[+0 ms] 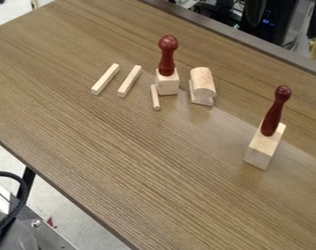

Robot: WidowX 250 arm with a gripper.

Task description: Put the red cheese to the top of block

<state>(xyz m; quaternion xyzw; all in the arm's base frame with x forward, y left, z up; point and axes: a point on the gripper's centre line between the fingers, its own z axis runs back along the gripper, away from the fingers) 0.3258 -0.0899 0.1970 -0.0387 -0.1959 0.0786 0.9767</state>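
You had open tabletop (128, 166) across the foreground and a lane between the rounded block (202, 82) and the right block (263, 147), but the middle red pin (167, 56) and the right red pin (273, 116) stood in your way.

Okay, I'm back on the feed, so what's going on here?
Nothing is touching the pieces on the table right now. One red piece stands on a pale block, and the other red piece stands on the longer block. Two pale sticks and a short rod lie nearby.
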